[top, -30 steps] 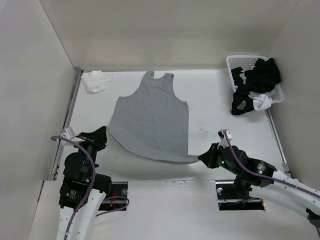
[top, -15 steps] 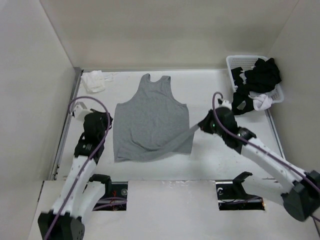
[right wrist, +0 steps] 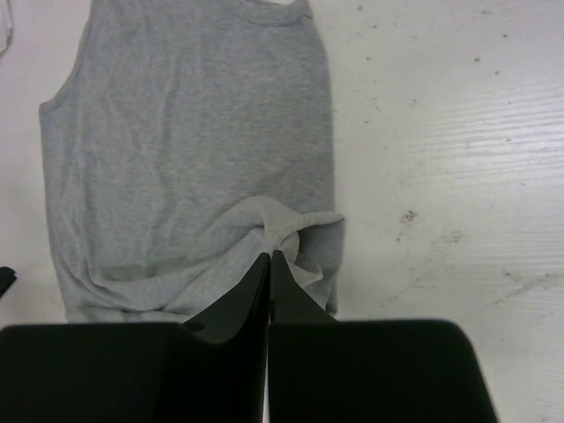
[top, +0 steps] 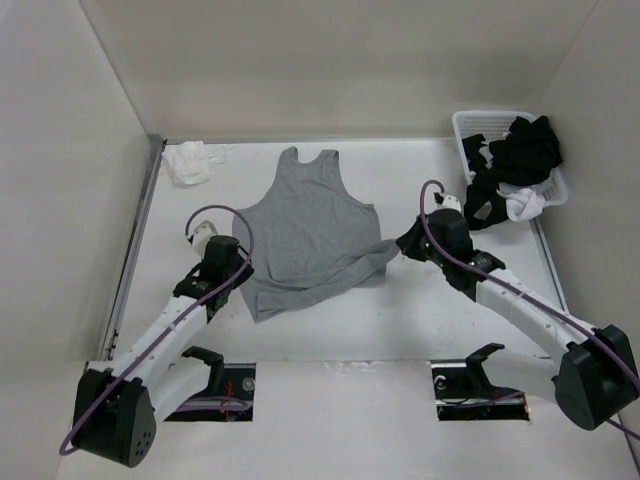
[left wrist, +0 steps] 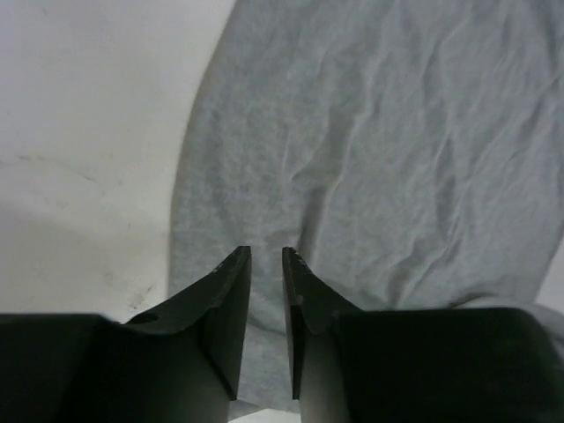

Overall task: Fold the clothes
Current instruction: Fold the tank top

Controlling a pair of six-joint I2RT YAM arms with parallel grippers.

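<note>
Hem of tank top has been carried toward 12 o'clock and is now bunched. The left gripper stands slightly parted, holding nothing. The right gripper is pinched tight on the hem corner, with the contact point obscured.

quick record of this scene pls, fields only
garment: grey tank top, flat, neck away from the arms, lower right corner turned over
left end effector: slightly parted, over the top's left edge, nothing seen between its fingers
right end effector: shut on the bunched right hem corner
basket: far right, holding black and white clothes
white cloth: far left corner
</note>
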